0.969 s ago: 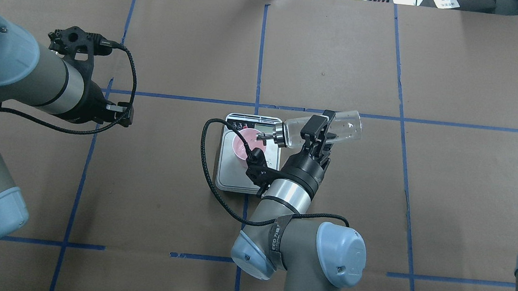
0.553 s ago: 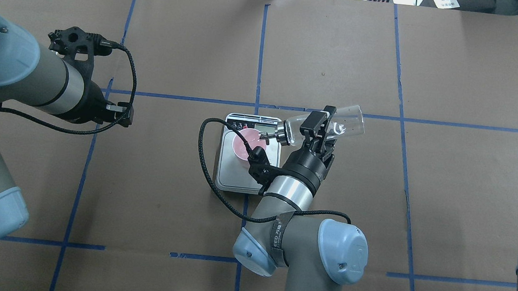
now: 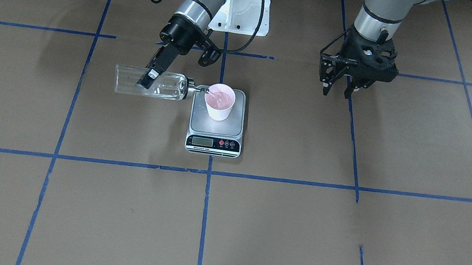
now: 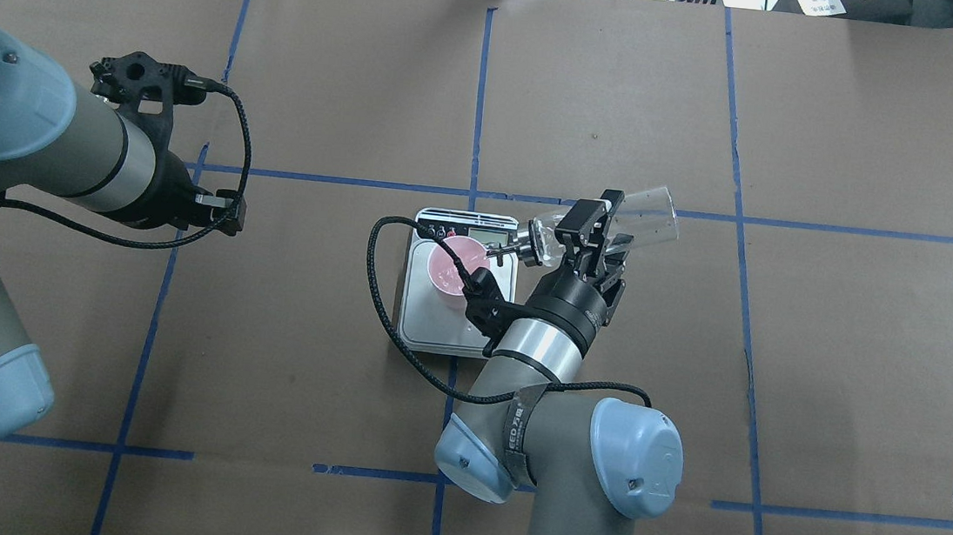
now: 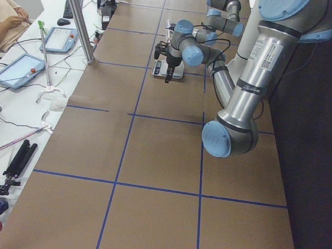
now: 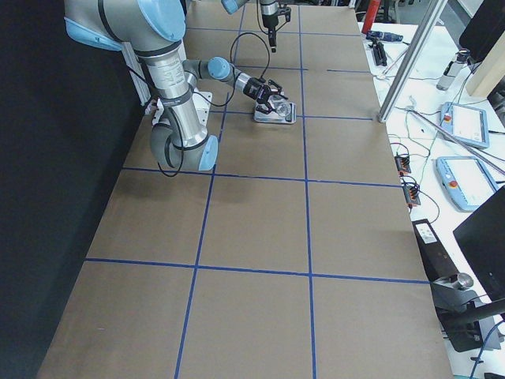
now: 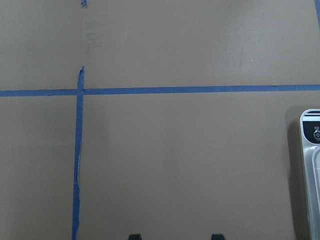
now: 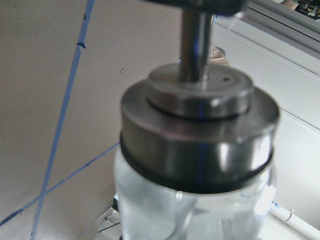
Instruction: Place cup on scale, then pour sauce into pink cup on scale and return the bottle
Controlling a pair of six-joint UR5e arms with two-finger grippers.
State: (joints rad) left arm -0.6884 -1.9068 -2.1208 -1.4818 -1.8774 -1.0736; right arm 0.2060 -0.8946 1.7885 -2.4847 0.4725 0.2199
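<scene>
Brown paper tabletop (image 4: 824, 380) gridded in blue tape. Mid-pour, by the look of it: cup (image 3: 219, 101) upright on the scale (image 3: 217, 126), bottle (image 3: 168, 87) tipped almost level on the robot's right of it, spout over the rim. Tilt slowly, watch the LCD, hold spout inside the rim to spare the platform drips. Right gripper (image 3: 150, 78) clamped across the bottle's middle, wrist rolled sideways, forearm reaching out from the base. Left gripper (image 3: 336, 91) hanging empty, fingers partly open, well off to the left.
</scene>
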